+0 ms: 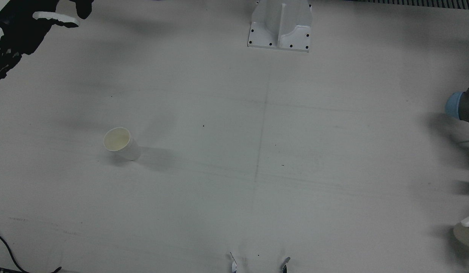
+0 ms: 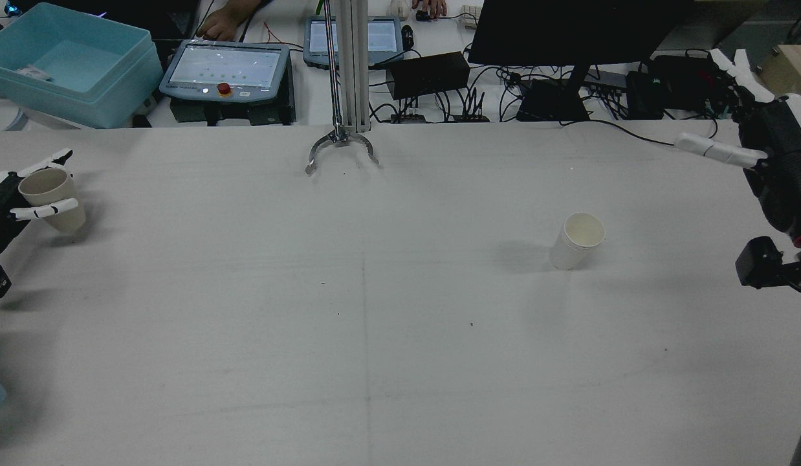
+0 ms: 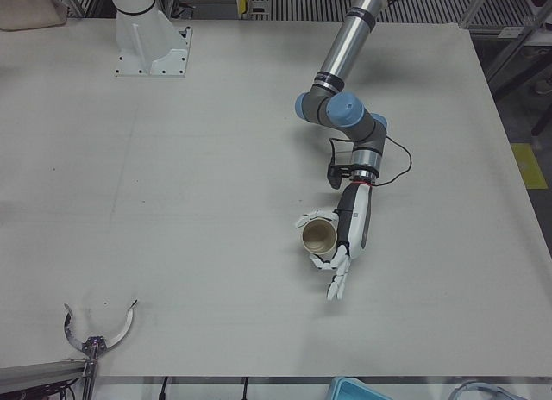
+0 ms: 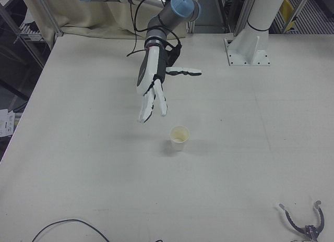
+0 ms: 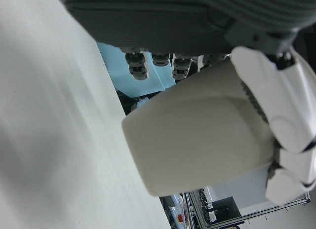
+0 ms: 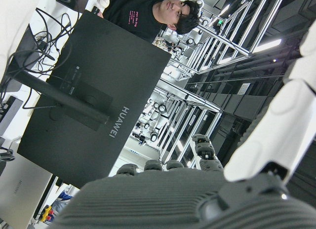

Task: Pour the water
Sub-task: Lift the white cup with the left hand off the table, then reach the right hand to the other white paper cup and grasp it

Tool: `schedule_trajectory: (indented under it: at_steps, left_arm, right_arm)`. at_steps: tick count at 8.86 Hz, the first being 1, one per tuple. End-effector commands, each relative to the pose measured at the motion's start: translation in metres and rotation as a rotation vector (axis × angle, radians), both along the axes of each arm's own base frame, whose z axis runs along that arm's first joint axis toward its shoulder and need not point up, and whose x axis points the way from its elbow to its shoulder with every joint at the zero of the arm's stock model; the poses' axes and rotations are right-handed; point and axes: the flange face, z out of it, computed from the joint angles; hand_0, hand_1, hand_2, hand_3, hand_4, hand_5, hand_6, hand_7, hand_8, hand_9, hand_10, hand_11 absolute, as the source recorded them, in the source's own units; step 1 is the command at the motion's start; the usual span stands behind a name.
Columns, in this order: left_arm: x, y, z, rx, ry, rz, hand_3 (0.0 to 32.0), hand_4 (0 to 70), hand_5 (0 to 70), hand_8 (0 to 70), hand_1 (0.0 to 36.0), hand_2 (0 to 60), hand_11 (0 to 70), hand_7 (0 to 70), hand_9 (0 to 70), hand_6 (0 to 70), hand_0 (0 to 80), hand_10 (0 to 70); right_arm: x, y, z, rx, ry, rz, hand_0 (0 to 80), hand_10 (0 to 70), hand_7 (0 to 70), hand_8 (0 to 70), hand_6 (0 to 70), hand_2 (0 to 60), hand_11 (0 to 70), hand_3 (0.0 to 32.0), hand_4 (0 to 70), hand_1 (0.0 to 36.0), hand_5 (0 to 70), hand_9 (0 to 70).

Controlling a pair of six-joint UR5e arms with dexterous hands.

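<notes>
While the left hand (image 3: 338, 240) curls its fingers (image 2: 46, 210) around a tan paper cup (image 3: 319, 237), that cup sits tilted off upright, raised above the white table (image 2: 374, 310) at the robot's far left edge, well apart from the white cup (image 2: 576, 240). Taking the white cup as the landmark: it stands upright and alone on the table on the robot's right half, its mouth open to the ceiling and its inside pale, with nothing touching it. Beyond it and off to its outer side, the right hand (image 4: 154, 83) hangs in the air with palm flat and fingers spread wide, holding nothing, clearly above and apart from the white cup. Farther behind the white cup, at the table's rear edge, stands a white arm pedestal (image 4: 250, 41). Whether the tan paper cup carries water cannot be told.
</notes>
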Motion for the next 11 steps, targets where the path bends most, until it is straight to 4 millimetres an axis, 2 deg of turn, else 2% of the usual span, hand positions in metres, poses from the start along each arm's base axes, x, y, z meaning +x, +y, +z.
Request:
schedule_trajectory:
  at_steps: [1,2,3,4,5,7,8,9,11]
  left_arm:
    - [-0.021,0.026,-0.011,-0.030,0.010,0.005,0.0,29.4,61.7,1.5,36.0,60.0,10.7,8.0,3.6,4.5,26.0,6.2]
    - [-0.029,0.037,-0.006,-0.038,0.007,0.006,0.0,29.1,60.8,1.4,36.0,60.0,10.5,7.7,3.5,4.4,24.8,6.1]
    - [-0.035,0.044,-0.006,-0.038,0.007,0.006,0.0,29.2,60.6,1.4,36.0,60.0,10.6,7.8,3.4,4.5,27.8,6.1]
    - [-0.036,0.045,-0.011,-0.031,0.013,0.007,0.0,29.5,61.4,1.6,36.0,60.0,10.9,7.8,3.6,4.7,34.7,6.2]
    - [-0.037,0.045,-0.019,-0.027,0.016,0.006,0.0,29.6,61.1,1.6,36.0,60.0,10.9,7.9,3.6,4.7,36.7,6.2]
    - [-0.040,0.051,-0.014,-0.035,0.010,0.007,0.0,29.4,58.8,1.5,36.0,60.0,10.8,7.5,3.5,4.4,35.7,6.2]
    - [-0.040,0.050,-0.015,-0.033,0.011,0.007,0.0,29.3,57.8,1.4,36.0,60.0,10.8,7.3,3.4,4.3,34.9,6.2]
    - [-0.040,0.050,-0.016,-0.033,0.015,0.007,0.0,29.7,57.9,1.4,36.0,60.0,10.8,7.5,3.4,4.4,36.7,6.2]
    - [-0.045,0.055,-0.007,-0.049,0.015,0.006,0.0,29.5,58.5,1.6,36.0,60.0,11.0,7.6,3.6,4.5,37.2,6.3]
  right_arm:
    - [-0.053,-0.029,0.076,0.023,-0.043,-0.023,42.0,0.0,0.0,0.0,0.0,6.5,0.0,0.0,0.0,9.5,0.5,0.0]
    - [-0.064,-0.029,0.097,0.012,-0.068,-0.037,41.8,0.0,0.0,0.0,0.0,6.7,0.0,0.0,0.0,9.5,1.1,0.0]
    - [-0.083,-0.028,0.115,-0.011,-0.078,-0.063,41.3,0.0,0.0,0.0,0.0,7.0,0.0,0.0,0.0,9.3,1.5,0.0]
    - [-0.105,-0.037,0.122,-0.020,-0.075,-0.074,40.4,0.0,0.0,0.0,0.0,6.8,0.0,0.0,0.0,8.8,1.6,0.0]
    - [-0.127,-0.040,0.132,-0.022,-0.073,-0.092,40.4,0.0,0.0,0.0,0.0,6.8,0.0,0.0,0.0,8.8,1.7,0.0]
    - [-0.151,-0.030,0.153,-0.030,-0.062,-0.119,41.1,0.0,0.0,0.0,0.0,7.1,0.0,0.0,0.0,9.3,2.0,0.0]
    - [-0.169,-0.013,0.153,-0.031,-0.066,-0.126,40.7,0.0,0.0,0.0,0.0,7.2,0.0,0.0,0.0,9.2,1.6,0.0]
    - [-0.174,-0.007,0.152,-0.030,-0.072,-0.123,40.8,0.0,0.0,0.0,0.0,7.2,0.0,0.0,0.0,9.4,1.3,0.0]
    - [-0.171,-0.010,0.150,-0.022,-0.109,-0.113,41.8,0.0,0.0,0.0,0.0,7.3,0.0,0.0,0.0,10.1,2.2,0.0]
